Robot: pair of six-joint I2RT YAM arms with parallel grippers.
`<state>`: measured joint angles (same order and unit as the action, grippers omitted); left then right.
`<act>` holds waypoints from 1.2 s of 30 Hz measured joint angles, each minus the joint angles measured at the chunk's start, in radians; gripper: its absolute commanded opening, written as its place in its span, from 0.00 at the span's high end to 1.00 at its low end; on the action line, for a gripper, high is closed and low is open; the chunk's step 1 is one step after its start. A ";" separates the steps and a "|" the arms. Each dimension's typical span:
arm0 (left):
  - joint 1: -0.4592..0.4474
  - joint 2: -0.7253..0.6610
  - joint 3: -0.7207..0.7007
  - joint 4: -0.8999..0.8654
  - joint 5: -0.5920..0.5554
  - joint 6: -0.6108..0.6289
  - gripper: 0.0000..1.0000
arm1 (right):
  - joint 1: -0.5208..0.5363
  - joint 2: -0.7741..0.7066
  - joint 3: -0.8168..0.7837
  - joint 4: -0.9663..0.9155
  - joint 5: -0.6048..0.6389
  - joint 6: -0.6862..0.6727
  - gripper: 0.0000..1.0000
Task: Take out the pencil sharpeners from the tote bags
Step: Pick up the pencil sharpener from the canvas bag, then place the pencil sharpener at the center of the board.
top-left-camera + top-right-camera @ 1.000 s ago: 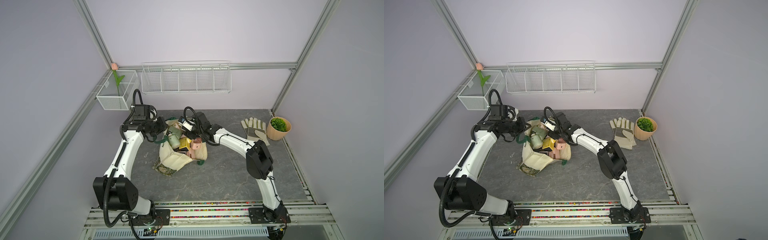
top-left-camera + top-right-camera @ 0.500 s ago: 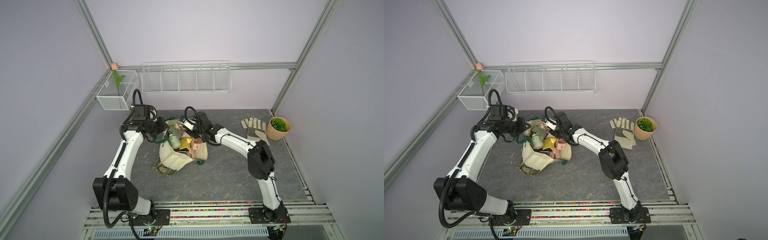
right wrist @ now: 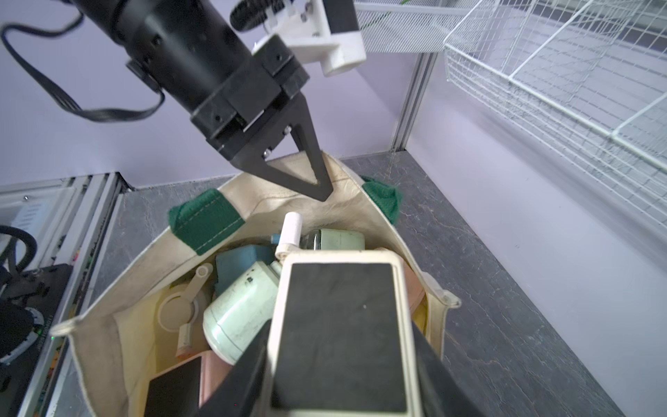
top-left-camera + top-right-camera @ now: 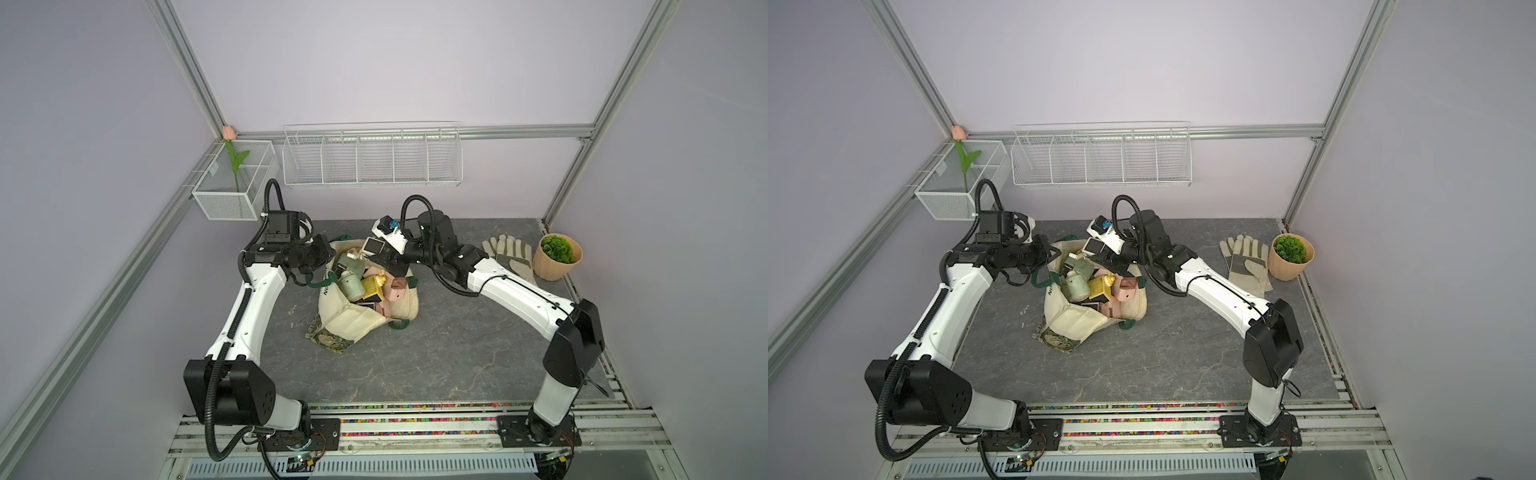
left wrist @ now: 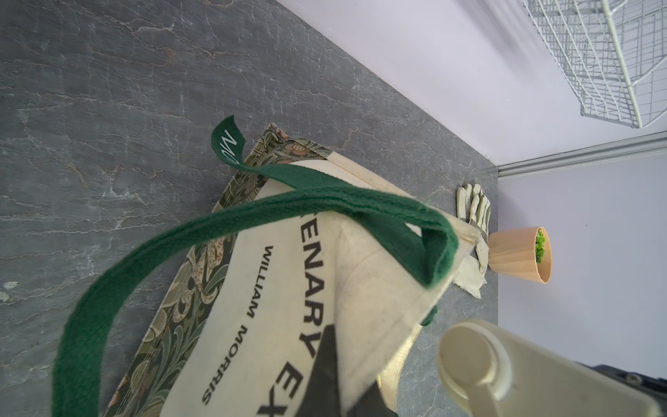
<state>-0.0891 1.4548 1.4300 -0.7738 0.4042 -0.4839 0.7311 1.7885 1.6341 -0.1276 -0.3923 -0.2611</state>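
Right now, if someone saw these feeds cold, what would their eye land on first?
The cream tote bag in the middle of the table, its mouth crammed with pastel pencil sharpeners. The left hand pinches its left rim while the right hand holds a cream sharpener with a dark window above the opening. Pale gloves and a plant pot sit in the far right corner.

One tote bag point(image 4: 353, 322): cream canvas, dark green handles, floral band at base; lay slumped mid-table, mouth open. Assorted pencil sharpeners point(image 4: 351, 286): boxy, pale green, yellow, pink and blue, jumbled inside the mouth. One cream sharpener point(image 3: 343, 335), dark window uppermost, was raised just above the pile.
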 measured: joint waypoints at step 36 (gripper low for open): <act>0.000 -0.010 -0.013 0.010 -0.010 0.001 1.00 | -0.338 0.369 0.084 0.148 0.138 0.348 0.70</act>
<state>-0.0891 1.4448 1.4170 -0.7639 0.3943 -0.4828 0.3935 2.1574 1.7176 0.0208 -0.2543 0.0872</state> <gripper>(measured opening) 0.048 0.503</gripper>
